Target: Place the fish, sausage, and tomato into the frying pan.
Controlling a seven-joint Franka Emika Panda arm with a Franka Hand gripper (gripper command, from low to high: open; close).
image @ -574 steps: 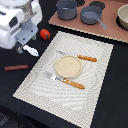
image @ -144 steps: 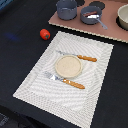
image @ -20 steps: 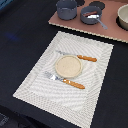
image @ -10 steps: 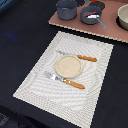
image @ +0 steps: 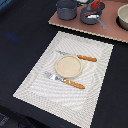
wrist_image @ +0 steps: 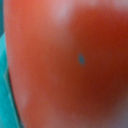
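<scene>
The grey frying pan [image: 86,19] stands on the brown board at the back, its handle pointing toward the exterior view's right. The white fish [image: 91,16] lies in it. The red tomato [image: 95,6] shows just above the pan's far rim at the picture's top edge. It also fills the whole wrist view [wrist_image: 70,65] as a blurred red surface right against the camera. My gripper's fingers are hidden behind it, and in the exterior view the gripper is cut off by the top edge. The brown sausage lies in the pan beside the fish.
A dark-grey pot [image: 66,8] stands to the exterior view's left of the pan, and a beige bowl [image: 123,17] to its right. On the striped placemat [image: 40,82] lie a tan plate [image: 67,66], a fork [image: 65,80] and a knife [image: 77,56].
Since earlier the tomato has left the dark table at the exterior view's left and now shows over the pan. It has come down further into view in the last second.
</scene>
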